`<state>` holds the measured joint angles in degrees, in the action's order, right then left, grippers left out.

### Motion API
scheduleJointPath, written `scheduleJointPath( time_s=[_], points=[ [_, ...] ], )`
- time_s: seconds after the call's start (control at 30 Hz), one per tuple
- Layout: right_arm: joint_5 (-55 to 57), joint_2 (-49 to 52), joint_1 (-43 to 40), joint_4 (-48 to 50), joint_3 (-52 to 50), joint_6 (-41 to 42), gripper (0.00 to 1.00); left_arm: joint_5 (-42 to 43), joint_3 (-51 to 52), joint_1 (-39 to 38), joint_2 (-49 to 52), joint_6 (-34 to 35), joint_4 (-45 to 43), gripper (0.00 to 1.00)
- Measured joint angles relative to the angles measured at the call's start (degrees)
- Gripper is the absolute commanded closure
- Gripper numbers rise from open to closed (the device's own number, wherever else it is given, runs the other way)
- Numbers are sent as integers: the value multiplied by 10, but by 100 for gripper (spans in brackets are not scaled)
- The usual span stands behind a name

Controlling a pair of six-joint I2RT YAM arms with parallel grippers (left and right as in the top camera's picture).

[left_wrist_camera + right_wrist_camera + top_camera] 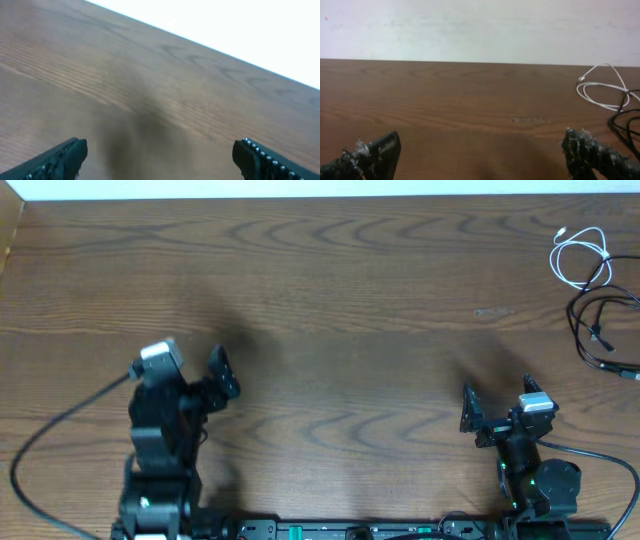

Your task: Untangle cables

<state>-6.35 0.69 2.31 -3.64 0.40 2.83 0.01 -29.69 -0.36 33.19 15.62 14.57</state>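
The cables lie at the table's far right. A white cable (580, 258) is coiled in loose loops, and black cables (598, 330) loop just in front of it, touching or overlapping it. In the right wrist view the white cable (598, 91) and a black cable (624, 119) show at the right edge. My right gripper (497, 400) (480, 157) is open and empty, well short and left of the cables. My left gripper (200, 370) (160, 161) is open and empty over bare wood at the left, with no cable in its view.
The wooden table (340, 310) ends at a white wall along the far edge. Thick black robot wires run from both arm bases (60, 430) near the front edge. A faint pale smudge (493, 311) marks the wood.
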Motion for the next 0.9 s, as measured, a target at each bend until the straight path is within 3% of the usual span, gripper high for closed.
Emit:
scheduleJointPath(
  time_s=[0.2, 0.43, 0.9],
  points=[
    [0, 0, 0, 0, 0, 0, 1, -1, 137, 4, -158, -36, -100, 2],
    [0, 0, 0, 0, 0, 0, 1, -2, 235, 7, -260, -89, -179, 2],
    [0, 0, 0, 0, 0, 0, 1, -2, 290, 7, -326, -138, -136, 2]
  ],
)
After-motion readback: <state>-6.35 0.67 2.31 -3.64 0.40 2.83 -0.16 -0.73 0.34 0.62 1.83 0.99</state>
